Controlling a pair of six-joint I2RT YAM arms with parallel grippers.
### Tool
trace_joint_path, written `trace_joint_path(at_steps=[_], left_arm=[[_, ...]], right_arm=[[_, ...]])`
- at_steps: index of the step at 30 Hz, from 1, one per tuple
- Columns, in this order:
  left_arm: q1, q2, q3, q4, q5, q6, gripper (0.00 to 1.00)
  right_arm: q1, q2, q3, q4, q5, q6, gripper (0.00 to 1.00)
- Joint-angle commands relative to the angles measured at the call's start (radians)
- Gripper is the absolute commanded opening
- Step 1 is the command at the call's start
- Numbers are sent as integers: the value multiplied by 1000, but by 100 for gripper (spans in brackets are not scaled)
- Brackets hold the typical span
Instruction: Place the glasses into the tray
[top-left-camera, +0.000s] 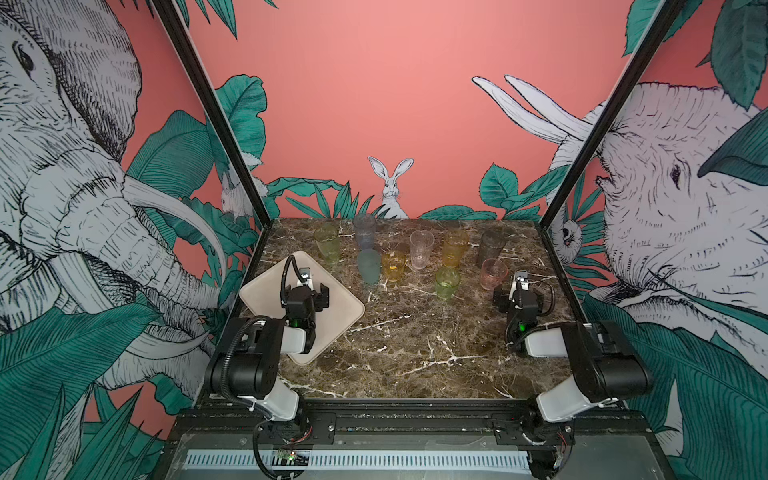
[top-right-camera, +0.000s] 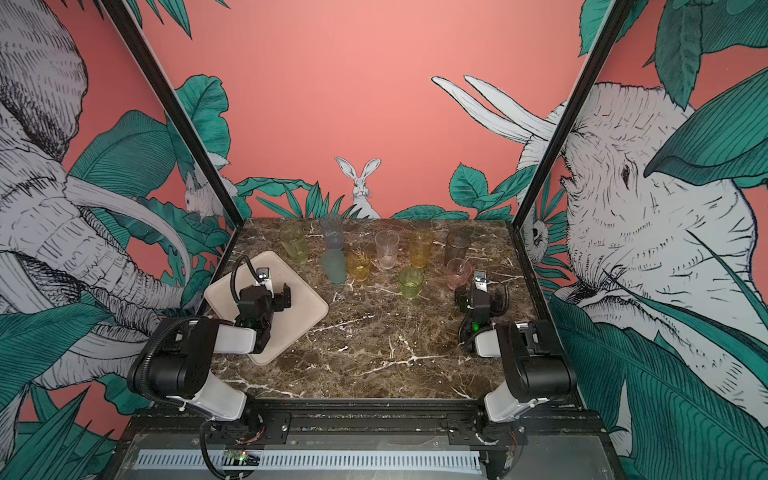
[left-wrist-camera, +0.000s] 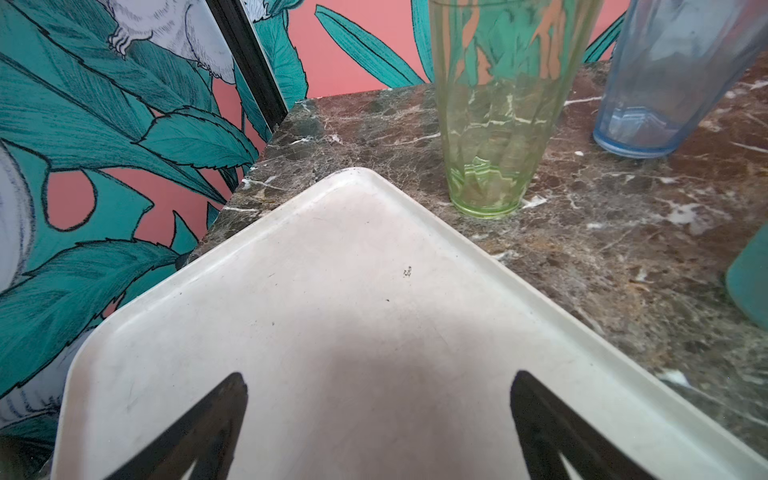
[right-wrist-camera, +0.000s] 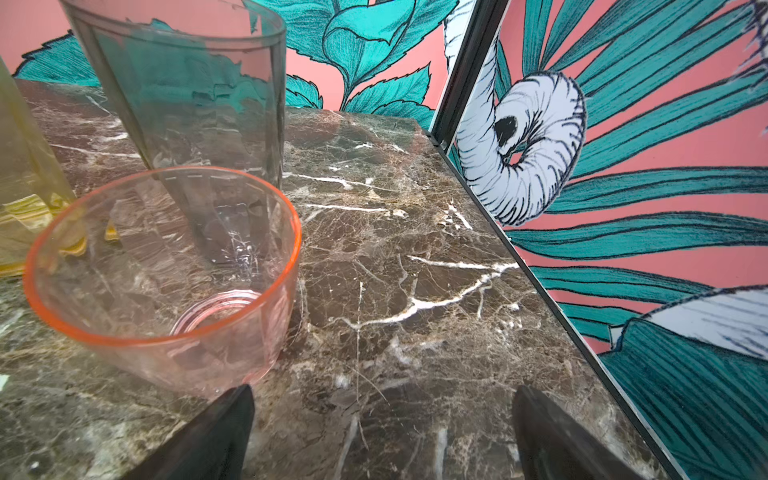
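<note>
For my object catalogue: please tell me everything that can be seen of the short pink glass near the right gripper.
The short pink glass is a translucent tapered tumbler, plastic by its look, with a brighter orange-pink rim and a round ridged base. It stands upright and empty on the marble table. The tall grey glass stands just behind it; contact cannot be told. The open right gripper is beside it, not around it.

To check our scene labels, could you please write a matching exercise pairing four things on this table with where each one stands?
Things:
1. flat cream square tray
2. short pink translucent tumbler
3. tall smoky grey tumbler
4. tall pale blue tumbler

Places:
A. farthest back of all
B. beneath the open left claw
C. rightmost of the tall tumblers
D. nearest the open right claw

Pairs: 1-B, 2-D, 3-C, 4-A.
</note>
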Motion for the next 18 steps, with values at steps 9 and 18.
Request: trace_joint_path(at_steps=[9, 18], left_arm=[[1, -16, 12, 13, -4, 3, 100], [2, -16, 11, 14, -4, 3, 100]], right_arm=[[-3, -1, 8, 32, -5, -8, 99], [-3, -2, 11, 26, -6, -7, 99]])
